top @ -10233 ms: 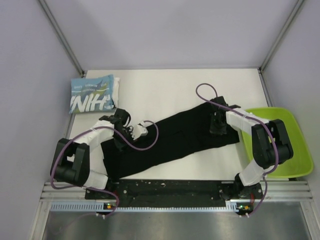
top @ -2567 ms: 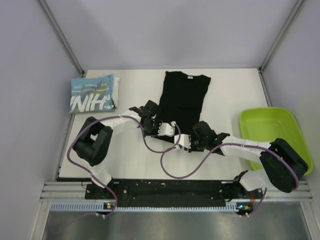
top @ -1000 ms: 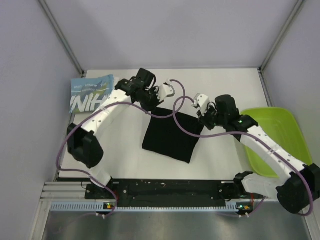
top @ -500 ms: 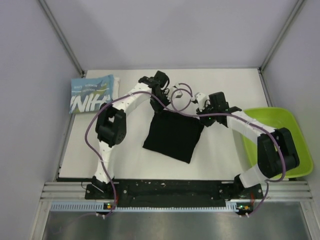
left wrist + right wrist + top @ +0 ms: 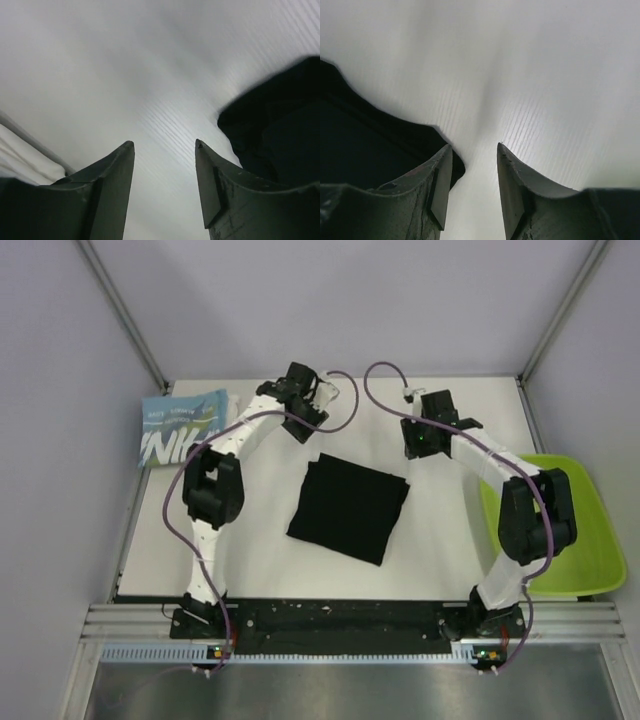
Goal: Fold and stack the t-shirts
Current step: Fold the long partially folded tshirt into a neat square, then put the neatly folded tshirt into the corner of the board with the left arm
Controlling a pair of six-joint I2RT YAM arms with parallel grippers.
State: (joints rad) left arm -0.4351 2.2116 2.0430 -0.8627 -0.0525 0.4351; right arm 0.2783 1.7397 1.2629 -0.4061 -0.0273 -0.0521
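On the white table [image 5: 450,540] the folded black t-shirt [image 5: 348,508] lies central, the light blue t-shirt [image 5: 185,430] far left. Left gripper [image 5: 164,147] and right gripper [image 5: 474,150] hover, fingers [image 5: 107,190] spread, empty. Stacking probably needs pinching all layers together.

left pincer [image 5: 165,145]: parted, far forward | right pincer [image 5: 474,146]: parted, far forward
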